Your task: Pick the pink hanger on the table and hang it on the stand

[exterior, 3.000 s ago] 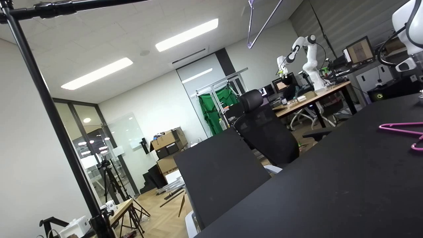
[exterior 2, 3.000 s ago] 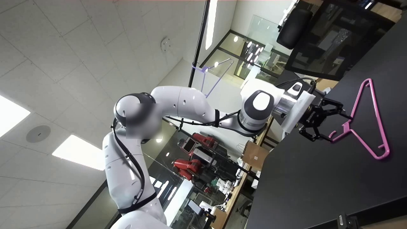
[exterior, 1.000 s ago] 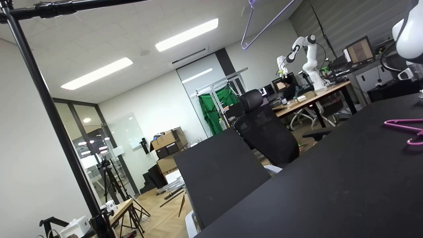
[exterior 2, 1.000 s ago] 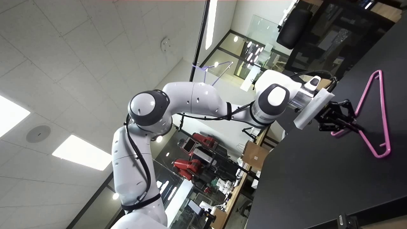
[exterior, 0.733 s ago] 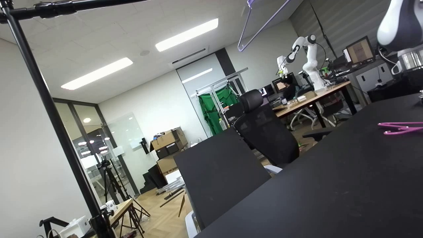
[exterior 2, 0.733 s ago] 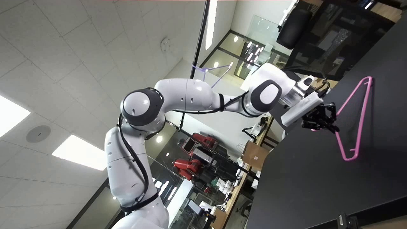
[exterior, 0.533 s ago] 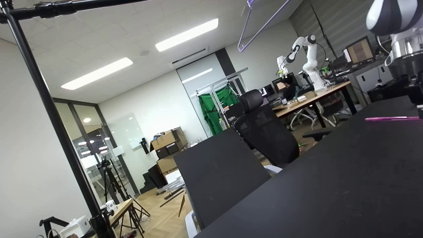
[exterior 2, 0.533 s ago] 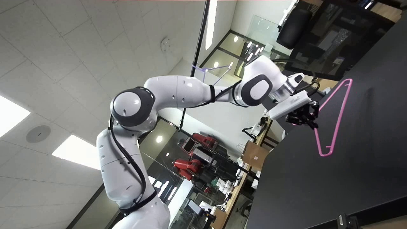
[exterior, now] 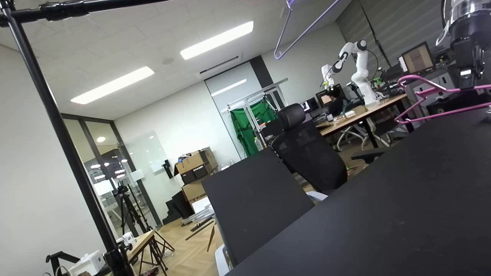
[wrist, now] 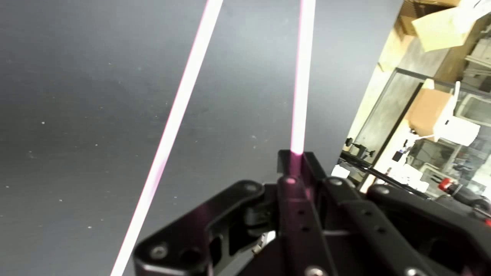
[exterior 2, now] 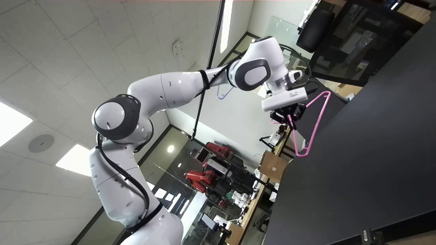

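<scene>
Pinching with the black fingers one slim shoulder of the pink hanger, near its neck. Running out from the fingertips toward twelve o'clock in the wrist view, glared almost white, with its long lower bar slanting past from eleven down to eight o'clock. Held up off the bench, with its hook toward nine o'clock of the fingers in both exterior views. Backed in the wrist view by wide bare bench from eight round to twelve o'clock, and bounded by a straight bench edge from one to three, near the fingertips at three. In an exterior view, set above more black bench toward seven o'clock of the fingers, with the chair past the bench edge toward eight. With a purple hanger higher up between nine and ten, cut off by the frame. Set well apart from the upright pole of the stand, farthest out toward nine.
</scene>
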`<act>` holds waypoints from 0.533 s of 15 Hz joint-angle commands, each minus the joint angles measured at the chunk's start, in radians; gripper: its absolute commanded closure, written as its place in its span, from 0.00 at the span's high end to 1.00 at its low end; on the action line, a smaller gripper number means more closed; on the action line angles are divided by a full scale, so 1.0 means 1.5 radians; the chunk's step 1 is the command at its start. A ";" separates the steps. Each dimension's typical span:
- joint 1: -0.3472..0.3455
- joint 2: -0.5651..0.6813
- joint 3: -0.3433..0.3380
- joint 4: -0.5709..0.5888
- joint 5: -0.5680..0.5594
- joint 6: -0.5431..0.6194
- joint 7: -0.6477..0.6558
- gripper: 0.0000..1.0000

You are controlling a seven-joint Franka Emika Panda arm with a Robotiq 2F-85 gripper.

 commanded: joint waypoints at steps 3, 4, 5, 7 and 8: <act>0.053 -0.045 -0.110 0.052 0.084 -0.144 -0.036 0.02; 0.059 -0.049 -0.128 0.061 0.098 -0.163 -0.039 0.02; 0.064 -0.055 -0.146 0.070 0.112 -0.180 -0.040 0.02; 0.073 -0.065 -0.177 0.084 0.141 -0.206 -0.042 0.02; 0.077 -0.069 -0.191 0.091 0.154 -0.218 -0.043 0.02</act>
